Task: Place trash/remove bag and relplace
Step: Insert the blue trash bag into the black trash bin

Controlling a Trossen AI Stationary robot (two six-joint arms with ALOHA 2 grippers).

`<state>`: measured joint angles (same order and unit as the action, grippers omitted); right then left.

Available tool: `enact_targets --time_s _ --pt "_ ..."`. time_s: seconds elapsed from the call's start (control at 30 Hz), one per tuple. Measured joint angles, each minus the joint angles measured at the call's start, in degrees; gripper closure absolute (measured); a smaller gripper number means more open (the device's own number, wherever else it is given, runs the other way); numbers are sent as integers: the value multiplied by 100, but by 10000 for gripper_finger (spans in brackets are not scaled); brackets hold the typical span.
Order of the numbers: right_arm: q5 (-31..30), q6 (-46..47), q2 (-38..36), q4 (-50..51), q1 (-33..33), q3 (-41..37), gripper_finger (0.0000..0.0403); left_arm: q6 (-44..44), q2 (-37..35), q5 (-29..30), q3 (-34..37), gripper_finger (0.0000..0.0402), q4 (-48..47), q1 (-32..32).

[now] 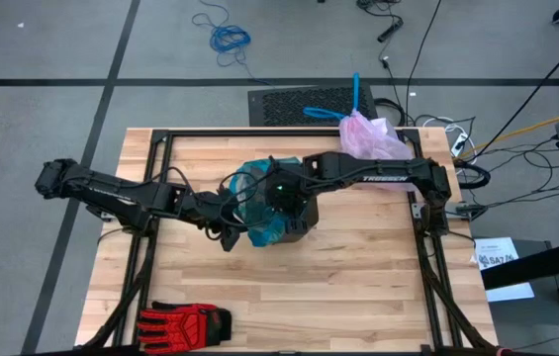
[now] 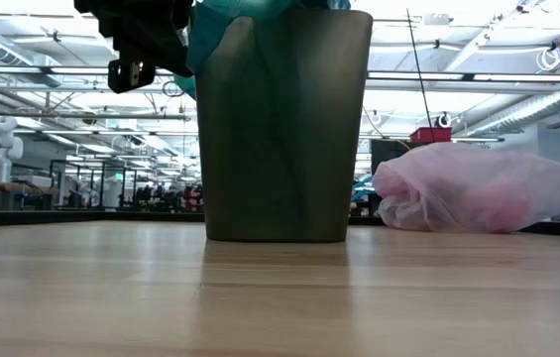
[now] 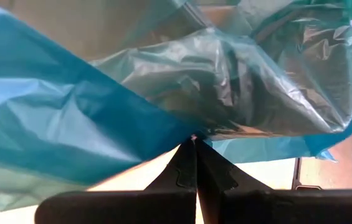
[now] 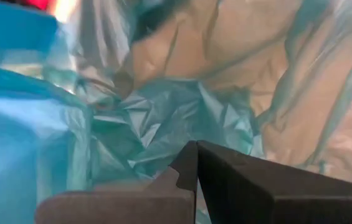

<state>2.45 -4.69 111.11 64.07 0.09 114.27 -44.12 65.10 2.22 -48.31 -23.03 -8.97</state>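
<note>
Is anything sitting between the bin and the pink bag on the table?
Nothing visible does. The pink bag lies on bare table beside the bin. Both grippers are busy at the bin's rim, the left gripper shut on the teal bag.

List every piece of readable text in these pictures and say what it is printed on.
"TROSSEN": white lettering along the right arm, seen in the high view, small but legible.
Paper sheet on the floor right of the table: dark print, too small to read for certain.
Red and black glove at the table's near edge: no markings can be made out.
Low view and both wrist views: no readable text.
</note>
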Motion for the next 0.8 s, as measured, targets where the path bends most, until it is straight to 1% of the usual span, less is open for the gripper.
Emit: enact_targets --time_s 0.1,0.3,0.4,0.5,0.6,0.7,0.8 --pt "1 -13 -135 -15 1 129 403 0 0 0 0 402 1 0" --pt "-107 236 -674 145 -175 286 403 0 -42 -1 0 402 15 0" --pt "-81 171 -977 318 -244 283 392 7 -42 -16 0 402 5 0" --pt "-34 154 -1259 632 -260 286 362 4 -42 -48 0 401 2 0" --pt "321 189 -1418 899 -164 283 321 -38 -42 -53 0 402 5 0" --pt "507 123 -1516 987 148 283 275 -44 -42 -57 0 402 5 0" --pt "424 -344 -1507 1092 484 283 234 -44 -42 -59 0 402 7 0"
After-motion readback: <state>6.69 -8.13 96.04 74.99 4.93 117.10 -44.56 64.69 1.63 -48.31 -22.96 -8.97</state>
